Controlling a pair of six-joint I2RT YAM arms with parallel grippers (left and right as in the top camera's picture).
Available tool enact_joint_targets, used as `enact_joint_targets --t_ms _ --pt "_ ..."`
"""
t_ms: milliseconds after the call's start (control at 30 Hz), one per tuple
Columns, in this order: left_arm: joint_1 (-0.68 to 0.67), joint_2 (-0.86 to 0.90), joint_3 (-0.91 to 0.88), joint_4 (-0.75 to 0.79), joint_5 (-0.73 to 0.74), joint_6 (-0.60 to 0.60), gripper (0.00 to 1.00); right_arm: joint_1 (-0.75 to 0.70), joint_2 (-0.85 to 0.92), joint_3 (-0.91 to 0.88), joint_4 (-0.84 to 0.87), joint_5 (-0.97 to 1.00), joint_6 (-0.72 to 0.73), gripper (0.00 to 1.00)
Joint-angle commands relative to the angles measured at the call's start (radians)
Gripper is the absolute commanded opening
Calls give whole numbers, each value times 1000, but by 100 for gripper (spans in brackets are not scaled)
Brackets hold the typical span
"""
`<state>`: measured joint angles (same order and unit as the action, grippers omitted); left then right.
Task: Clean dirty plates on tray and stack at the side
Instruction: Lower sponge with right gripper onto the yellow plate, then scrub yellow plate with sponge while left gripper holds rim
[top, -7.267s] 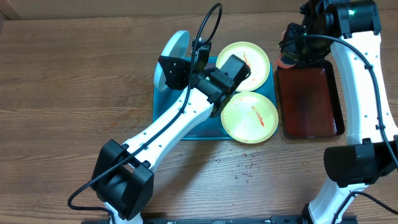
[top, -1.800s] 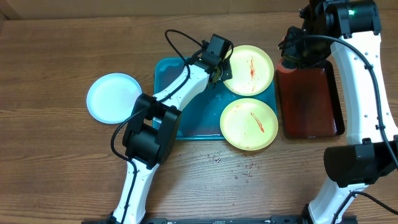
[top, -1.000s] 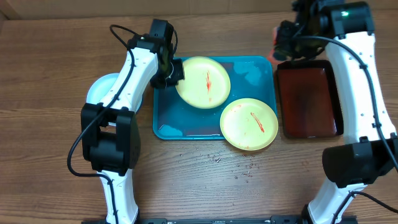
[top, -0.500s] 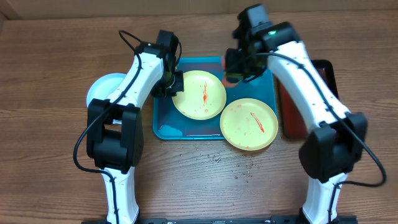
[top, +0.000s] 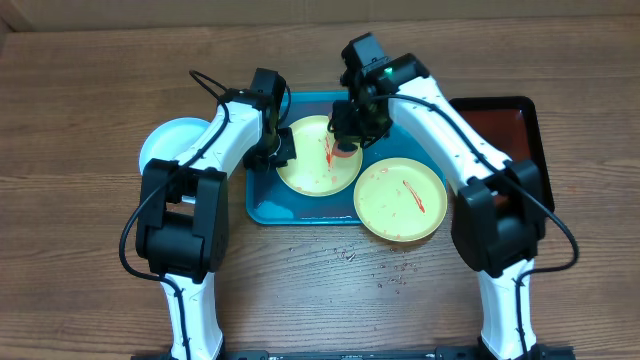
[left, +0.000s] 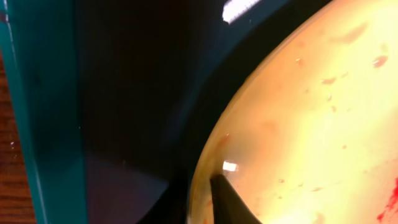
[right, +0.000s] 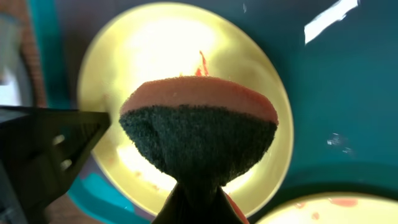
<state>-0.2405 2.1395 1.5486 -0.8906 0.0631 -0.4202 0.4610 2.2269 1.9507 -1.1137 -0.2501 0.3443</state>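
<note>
Brown wood table (top: 90, 250). Near the middle of the far edge, a blue tray (top: 268, 207). Lying in it, a back yellow plate (top: 310, 178) with red smears, its left rim between the left gripper's slightly open fingers. Squeezed in the right gripper (top: 346, 143), a sponge (right: 199, 134), low over that plate. Half off the tray's near right corner, a front yellow plate (top: 400, 205). Toward the left edge, a white plate (top: 165, 145).

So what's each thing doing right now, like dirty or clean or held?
White plate: on table, looks clean.
Middle yellow plate: red-streaked, rim between left gripper's slightly open fingers.
Front yellow plate: red-streaked, untouched.
Sponge: clamped in right gripper, over middle yellow plate.
Blue tray: under both yellow plates.
</note>
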Motion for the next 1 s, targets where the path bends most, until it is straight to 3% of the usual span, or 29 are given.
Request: enact_joint_targets --t_ms 0,100,200,667,967 --pt "12 47 -45 7 -26 -13 21 2 41 -3 8 -6 8 4" --pt "12 47 -45 28 -2 1 19 2 50 -3 11 -6 8 4" --pt "12 47 -48 36 8 19 4 2 58 -3 17 -5 8 4" --pt "39 47 -48 26 29 84 4 3 154 -23 54 -3 8 4" --pt "86 47 -48 40 268 280 4 26 184 -27 102 -90 8 4"
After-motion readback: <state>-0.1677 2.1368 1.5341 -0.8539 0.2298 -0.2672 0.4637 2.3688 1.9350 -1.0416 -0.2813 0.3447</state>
